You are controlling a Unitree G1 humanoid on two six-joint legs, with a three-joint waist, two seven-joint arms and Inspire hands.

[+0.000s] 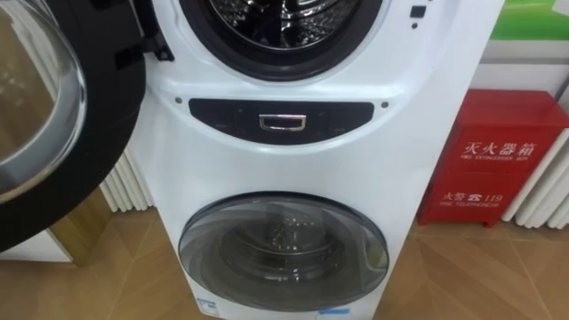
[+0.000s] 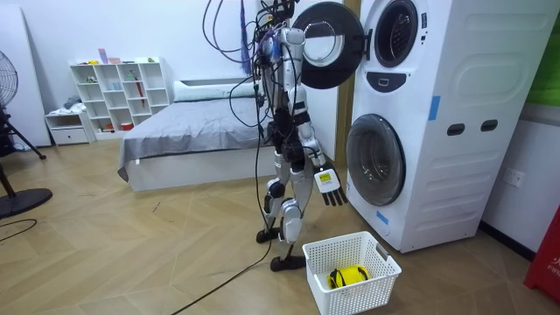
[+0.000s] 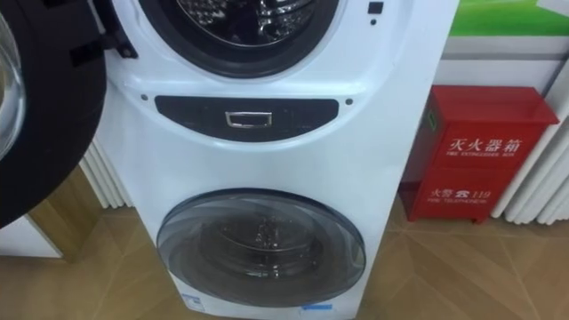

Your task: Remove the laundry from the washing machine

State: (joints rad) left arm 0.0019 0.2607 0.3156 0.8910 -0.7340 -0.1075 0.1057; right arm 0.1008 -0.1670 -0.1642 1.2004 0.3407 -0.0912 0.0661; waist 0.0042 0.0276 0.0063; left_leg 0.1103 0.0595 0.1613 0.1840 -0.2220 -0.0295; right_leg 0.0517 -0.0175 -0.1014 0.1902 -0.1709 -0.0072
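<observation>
I stand close in front of a white stacked washing machine (image 2: 442, 114). Its upper door (image 1: 53, 116) is swung open to my left, and the upper drum (image 1: 267, 16) shows bare metal with no cloth that I can make out. The lower door (image 1: 284, 249) is closed. My right hand (image 2: 331, 188) hangs open at my side, holding nothing, just short of the lower door. A white laundry basket (image 2: 376, 262) sits on the floor by my feet with a yellow item (image 2: 348, 276) in it.
A red fire-extinguisher box (image 1: 493, 160) stands on the floor right of the machine. White radiators (image 1: 124, 187) flank it along the wall. Behind me are a grey bed (image 2: 192, 131), a white shelf (image 2: 118, 92) and a standing fan (image 2: 7, 83).
</observation>
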